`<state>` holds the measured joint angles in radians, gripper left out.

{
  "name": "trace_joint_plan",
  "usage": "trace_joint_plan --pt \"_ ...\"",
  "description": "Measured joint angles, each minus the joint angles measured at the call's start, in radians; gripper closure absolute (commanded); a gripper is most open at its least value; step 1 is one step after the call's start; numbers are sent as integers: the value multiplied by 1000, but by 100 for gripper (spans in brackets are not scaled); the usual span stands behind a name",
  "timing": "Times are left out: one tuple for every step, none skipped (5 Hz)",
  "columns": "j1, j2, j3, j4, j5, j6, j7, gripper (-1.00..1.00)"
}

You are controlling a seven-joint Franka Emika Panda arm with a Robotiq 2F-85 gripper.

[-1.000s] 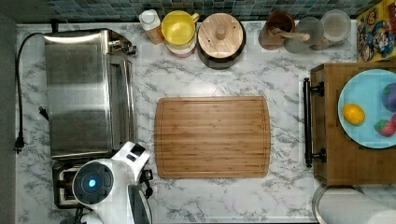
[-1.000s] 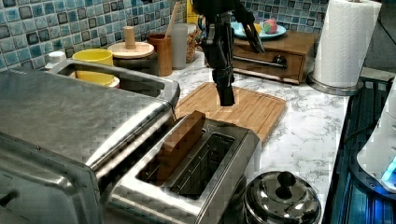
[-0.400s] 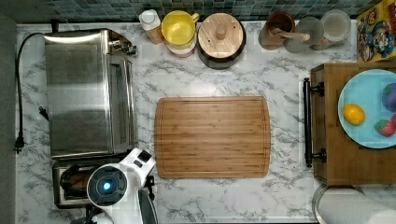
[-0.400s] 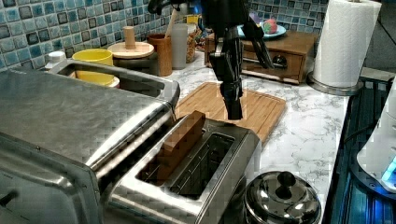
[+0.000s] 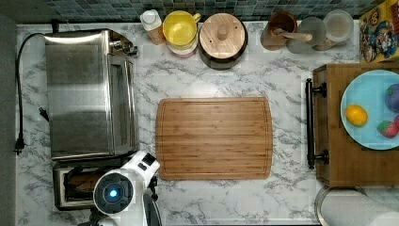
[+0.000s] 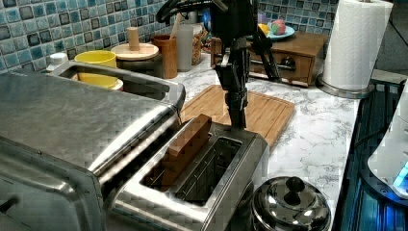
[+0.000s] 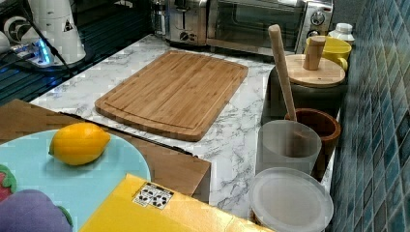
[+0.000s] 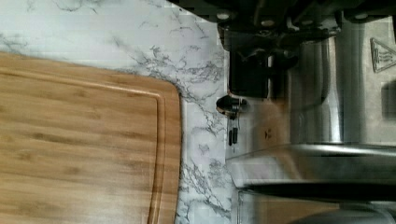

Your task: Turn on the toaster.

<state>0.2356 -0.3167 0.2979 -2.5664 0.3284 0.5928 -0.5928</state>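
Even, diffuse overhead lighting renders the marble countertop bright in the top view, with only soft, short shadows beside the cutting board. Broad glare streaks cross the toaster oven roof in the top view and left view. Blocky compression artefacts mottle the steel surfaces throughout. In the left view the near corner of the toaster oven is soft. In the right view the lemon and plate are reasonably sharp. The wrist view is slightly smeared, its upper part dark.
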Motion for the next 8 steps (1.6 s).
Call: trace_joint_plan --pt "-1 21 0 0 0 6 0 100" --pt "-8 61 5 6 -18 8 0 100" --pt "-12 92 3 4 -20 42 0 100" --pt "-11 129 -2 4 -3 73 0 100" --pt "-11 175 -14 4 21 84 -9 100" --pt "-11 187 -34 2 46 102 -10 100" --pt "-11 184 -33 -2 49 112 -10 100" --pt "-11 183 -32 -2 46 110 -10 100"
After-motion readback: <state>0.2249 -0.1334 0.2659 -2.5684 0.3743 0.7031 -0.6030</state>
